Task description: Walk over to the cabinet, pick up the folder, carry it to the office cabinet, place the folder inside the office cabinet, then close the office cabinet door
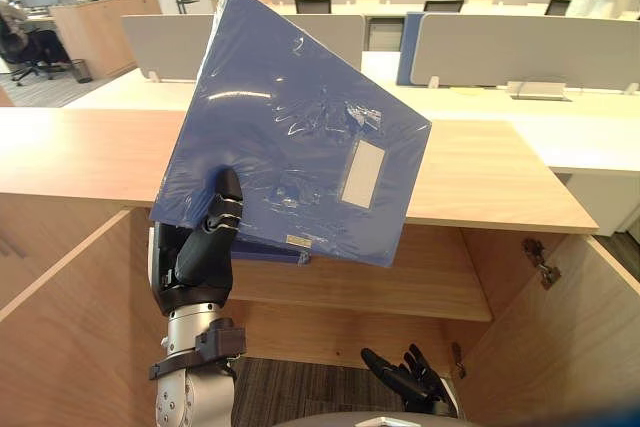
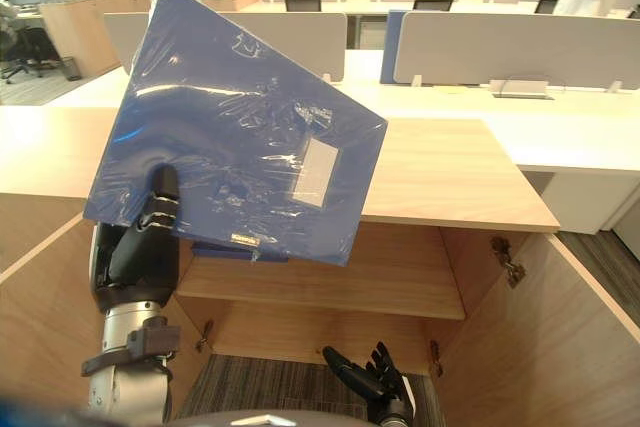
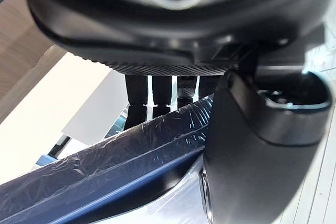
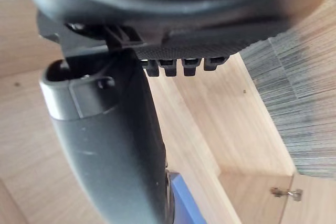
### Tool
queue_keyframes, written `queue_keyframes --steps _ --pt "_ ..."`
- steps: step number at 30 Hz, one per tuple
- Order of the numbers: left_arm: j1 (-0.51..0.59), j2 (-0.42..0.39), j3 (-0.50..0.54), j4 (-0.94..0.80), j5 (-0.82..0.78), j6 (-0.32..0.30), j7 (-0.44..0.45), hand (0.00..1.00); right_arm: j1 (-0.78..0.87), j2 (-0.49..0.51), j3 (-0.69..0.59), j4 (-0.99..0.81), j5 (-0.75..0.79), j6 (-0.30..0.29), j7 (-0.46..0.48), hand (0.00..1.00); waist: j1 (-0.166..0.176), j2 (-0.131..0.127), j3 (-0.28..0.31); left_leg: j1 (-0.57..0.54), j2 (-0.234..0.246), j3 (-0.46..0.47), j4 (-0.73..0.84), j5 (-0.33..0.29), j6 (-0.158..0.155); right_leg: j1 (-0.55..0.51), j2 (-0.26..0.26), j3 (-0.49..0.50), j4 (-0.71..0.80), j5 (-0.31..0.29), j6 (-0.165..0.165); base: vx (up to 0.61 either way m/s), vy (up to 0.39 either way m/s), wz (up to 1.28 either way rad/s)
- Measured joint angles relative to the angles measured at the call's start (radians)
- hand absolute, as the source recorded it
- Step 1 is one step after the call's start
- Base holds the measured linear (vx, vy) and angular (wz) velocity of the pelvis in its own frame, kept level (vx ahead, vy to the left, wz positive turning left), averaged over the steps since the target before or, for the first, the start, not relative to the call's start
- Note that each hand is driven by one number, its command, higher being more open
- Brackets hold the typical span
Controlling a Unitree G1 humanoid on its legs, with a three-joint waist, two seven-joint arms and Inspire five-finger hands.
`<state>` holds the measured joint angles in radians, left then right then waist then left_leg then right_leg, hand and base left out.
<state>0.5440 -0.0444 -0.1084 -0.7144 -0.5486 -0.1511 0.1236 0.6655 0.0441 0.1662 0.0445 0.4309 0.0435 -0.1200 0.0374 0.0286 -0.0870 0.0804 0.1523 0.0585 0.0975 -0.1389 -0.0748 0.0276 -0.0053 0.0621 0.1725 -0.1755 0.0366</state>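
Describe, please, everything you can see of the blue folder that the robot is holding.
The folder is a flat, dark blue rectangle wrapped in clear, crinkled film that catches the light, with a pale rectangular label on its front. It is held tilted, one corner pointing up, in front of the open wooden cabinet, above its shelf. The left hand pinches its lower left corner, thumb on the front face, fingers behind.

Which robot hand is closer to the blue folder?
Left. The left hand grips a corner of the blue folder. The right hand hangs open below it, lower than the shelf.
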Motion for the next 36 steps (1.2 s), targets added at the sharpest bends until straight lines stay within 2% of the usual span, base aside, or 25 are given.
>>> queue_keyframes --steps 7,11,14,20,23,30,36 --pt "0.001 -0.002 0.018 -0.002 0.0 0.003 -0.004 0.0 0.019 0.032 -0.034 -0.327 -0.136 0.018 -0.008 1.0 -0.024 0.009 0.016 0.01 0.014 0.09 0.014 -0.022 -0.004 -0.056 0.022 0.085 0.045 -0.006 -0.002 -0.01 0.026 -0.42" --pt "0.002 -0.008 0.018 -0.002 0.0 0.003 -0.007 0.0 -0.009 0.042 -0.031 -0.511 -0.346 0.017 -0.015 1.0 -0.034 0.008 0.025 0.02 0.018 0.14 0.014 -0.023 -0.004 -0.081 0.035 0.139 0.059 -0.006 -0.002 0.01 0.024 -0.37" --pt "0.0 -0.015 0.015 -0.002 0.001 0.001 -0.007 0.0 -0.041 0.045 -0.03 -0.575 -0.475 0.011 -0.04 1.0 -0.045 0.009 0.025 0.022 0.018 0.155 0.014 -0.024 -0.004 -0.09 0.039 0.161 0.062 -0.004 0.0 0.01 0.022 -0.25" --pt "0.0 -0.04 0.013 -0.002 0.012 0.0 -0.01 0.0 -0.053 0.045 -0.035 -0.627 -0.594 -0.016 -0.08 1.0 -0.046 0.016 0.023 0.02 0.018 0.153 0.014 -0.023 -0.004 -0.091 0.036 0.17 0.056 -0.002 0.005 0.01 0.012 -0.05" --pt "0.0 -0.039 0.015 -0.002 0.022 -0.002 -0.011 0.0 -0.088 0.03 -0.04 -0.642 -0.668 -0.026 -0.09 1.0 -0.046 0.029 0.014 0.019 0.015 0.145 0.011 -0.023 -0.004 -0.083 0.031 0.165 0.046 0.001 0.009 -0.02 0.026 0.07" --pt "-0.046 -0.021 0.02 0.002 0.051 -0.031 -0.024 0.0 -0.204 -0.025 -0.073 -0.641 -0.675 -0.026 -0.099 1.0 -0.044 0.05 -0.001 0.004 0.004 0.114 0.003 -0.02 0.002 -0.073 0.019 0.142 0.015 0.021 0.023 -0.05 0.025 0.12" --pt "-0.135 0.049 0.057 0.004 0.088 -0.065 -0.06 0.0 -0.284 -0.061 -0.11 -0.63 -0.645 -0.027 -0.067 1.0 -0.044 0.05 -0.001 0.004 -0.012 0.078 0.001 -0.015 0.009 -0.055 0.0 0.12 0.007 0.029 0.03 -0.07 0.037 0.14"
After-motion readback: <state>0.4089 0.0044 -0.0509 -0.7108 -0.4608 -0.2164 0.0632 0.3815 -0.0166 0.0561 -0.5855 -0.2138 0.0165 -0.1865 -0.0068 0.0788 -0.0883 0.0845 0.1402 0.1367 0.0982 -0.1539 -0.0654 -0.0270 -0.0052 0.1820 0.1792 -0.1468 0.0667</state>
